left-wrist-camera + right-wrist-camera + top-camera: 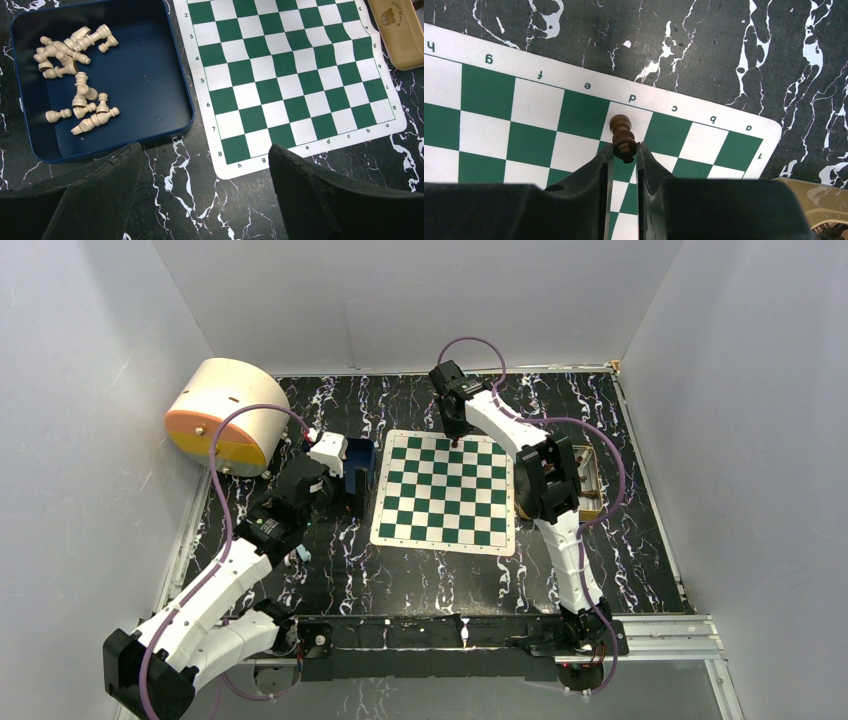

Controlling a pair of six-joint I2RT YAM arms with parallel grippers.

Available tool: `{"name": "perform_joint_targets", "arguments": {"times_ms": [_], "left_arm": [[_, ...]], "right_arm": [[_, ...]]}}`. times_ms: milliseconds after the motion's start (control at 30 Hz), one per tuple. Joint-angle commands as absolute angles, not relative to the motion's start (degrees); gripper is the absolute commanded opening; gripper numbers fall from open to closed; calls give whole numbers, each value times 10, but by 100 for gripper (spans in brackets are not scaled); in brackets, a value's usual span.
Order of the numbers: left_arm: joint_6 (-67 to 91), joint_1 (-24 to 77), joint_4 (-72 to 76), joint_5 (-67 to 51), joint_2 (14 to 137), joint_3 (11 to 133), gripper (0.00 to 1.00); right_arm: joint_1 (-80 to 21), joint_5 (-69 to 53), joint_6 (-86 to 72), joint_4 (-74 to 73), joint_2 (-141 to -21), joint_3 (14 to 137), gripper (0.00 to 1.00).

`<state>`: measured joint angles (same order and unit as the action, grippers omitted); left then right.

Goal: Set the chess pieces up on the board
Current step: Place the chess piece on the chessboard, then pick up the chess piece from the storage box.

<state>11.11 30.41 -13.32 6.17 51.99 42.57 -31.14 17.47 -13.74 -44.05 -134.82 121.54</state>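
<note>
The board lies flat mid-table, a green and white checked mat with no piece standing free on it. My right gripper is shut on a dark brown chess piece, holding it over the white edge-row square marked d. I cannot tell whether the piece touches the board. In the top view that gripper hangs over the board's far edge. My left gripper is open and empty above the black table, between the blue tray and the board's corner.
The blue tray holds several pale cream chess pieces lying on their sides. A gold tin sits at the board's right side, under the right arm. A round cream and orange container stands at the back left. White walls enclose the table.
</note>
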Motion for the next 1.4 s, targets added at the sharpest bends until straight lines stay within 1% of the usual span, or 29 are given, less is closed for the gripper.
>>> {"name": "perform_joint_targets", "arguments": {"times_ms": [0,100,267,633,733,833,933,1067,1200,1367], "left_arm": [[108,300,-128,62,515,422,94],[108,300,-128,62,515,422,94],[108,300,-127,62,516,422,94],[108,300,-128,62,517,422,94],[108,300,-128,62,518,421,94],[108,300,-127,62,518,421,94],[107,300,-129,61,515,420,94],[108,300,-129,65,507,418,94],[109,300,-125,52,511,419,94],[108,300,-127,54,508,418,94]], "right_arm": [[-304,181,-143,-458,-1317,1246,23],[-302,177,-145,-460,-1319,1246,23],[-302,174,-145,-465,-1326,1249,27],[-302,157,-149,-466,-1313,1254,53],[-301,148,-151,-474,-1291,1248,58],[-297,135,-154,-476,-1249,1208,60],[-285,129,-152,-464,-1191,1139,58],[-264,133,-146,-441,-1111,1048,49],[-242,173,-146,-435,-1047,981,38],[-199,201,-148,-380,-978,878,33]]}}
